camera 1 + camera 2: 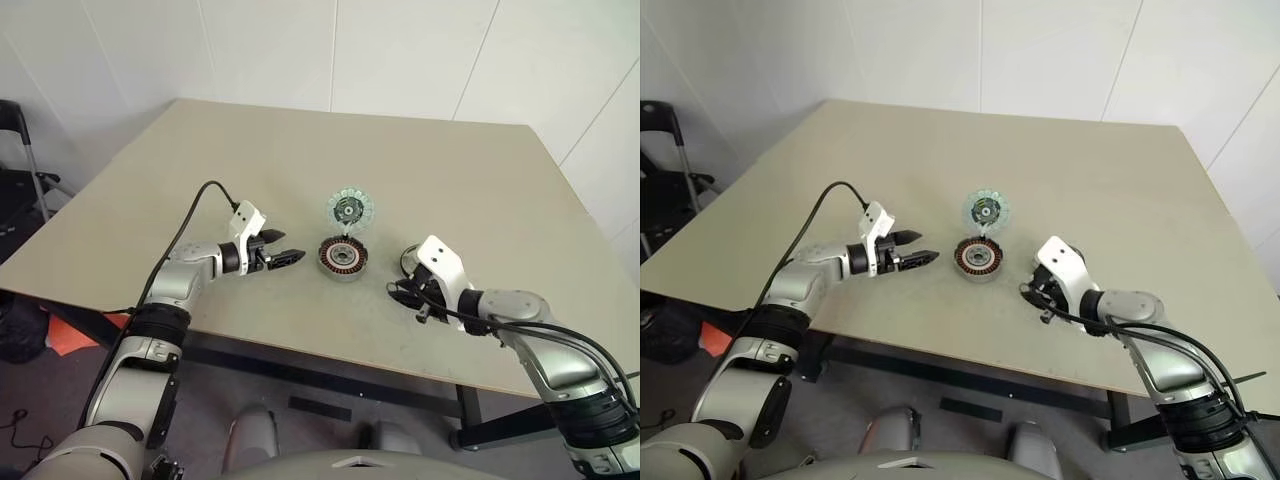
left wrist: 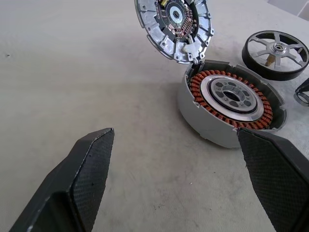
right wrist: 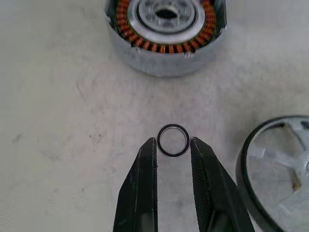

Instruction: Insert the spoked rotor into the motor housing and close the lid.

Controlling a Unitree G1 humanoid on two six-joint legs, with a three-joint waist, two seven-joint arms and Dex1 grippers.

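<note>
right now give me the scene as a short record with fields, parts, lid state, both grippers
motor housing: on the table, copper-red windings exposed, no rotor inside
lid: hinged open, standing up at the housing's far edge
spoked rotor: lying on the table beside the housing, toward the right gripper
small ring: pinched between the right gripper's fingertips, above the table
right gripper: shut on the small ring, pointing toward the housing
left gripper: open, holding nothing, aimed at the housing from the left
task state: rotor not yet inserted, lid not closed
</note>
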